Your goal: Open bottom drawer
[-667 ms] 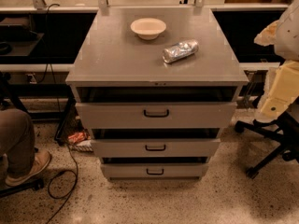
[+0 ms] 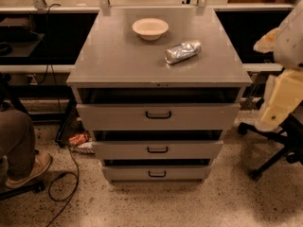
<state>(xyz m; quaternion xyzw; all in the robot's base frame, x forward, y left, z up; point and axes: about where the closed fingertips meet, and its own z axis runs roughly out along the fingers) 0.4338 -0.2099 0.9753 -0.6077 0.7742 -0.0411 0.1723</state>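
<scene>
The bottom drawer is the cabinet's lowest and narrowest grey front, just above the floor, with a small black loop handle at its centre. The gripper hangs at the right edge, well apart from it; whether it is open or closed cannot be told.

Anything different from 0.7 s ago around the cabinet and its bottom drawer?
Nothing visibly changed. The bottom drawer sits as before, bowl and crumpled bag unmoved on the cabinet top; the robot arm hangs at the right edge, its pincer in view.
</scene>
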